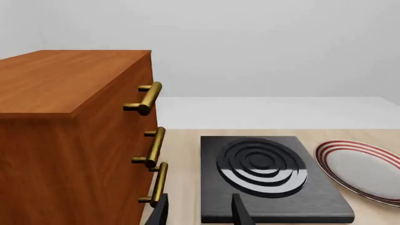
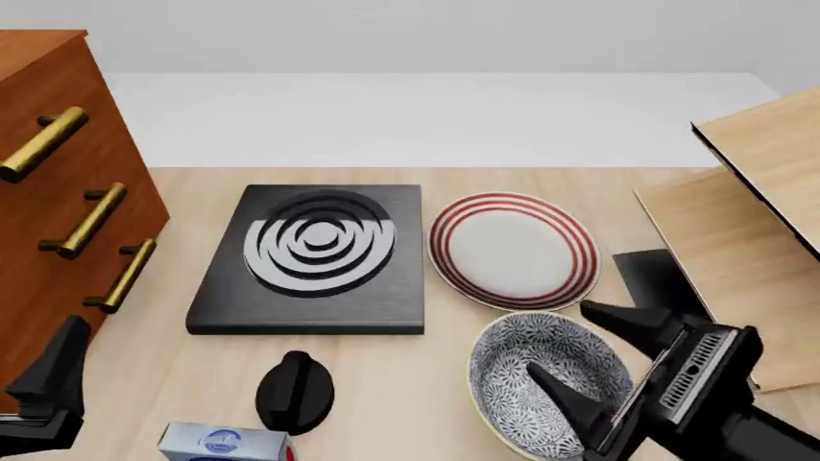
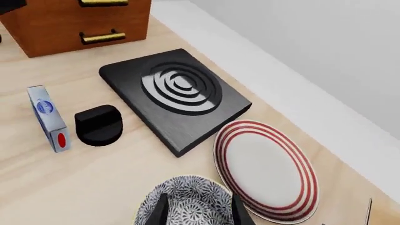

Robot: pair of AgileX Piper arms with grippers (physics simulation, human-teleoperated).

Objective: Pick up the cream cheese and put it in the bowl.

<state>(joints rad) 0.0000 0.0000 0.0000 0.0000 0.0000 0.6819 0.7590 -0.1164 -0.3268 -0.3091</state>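
Note:
The cream cheese point(image 2: 225, 444) is a small light-blue and white carton lying at the near left of the table, cut by the frame's lower edge. It also shows in the right wrist view point(image 3: 48, 117), with its red end visible. The bowl point(image 2: 513, 360), grey-and-white floral inside with a cream rim, sits at the near right. My right gripper point(image 2: 560, 338) is open and empty, hovering over the bowl point(image 3: 187, 199). My left gripper point(image 2: 58, 363) is at the near left edge, left of the carton. In its wrist view it point(image 1: 200, 213) is open and empty, facing the stove.
A black stove plate point(image 2: 314, 254) with concentric rings lies mid-table, with a black knob point(image 2: 295, 389) in front of it. A white plate with red rings point(image 2: 513, 250) is beside it. A wooden drawer cabinet point(image 2: 52, 192) stands left. Wooden boards point(image 2: 743, 221) stand right.

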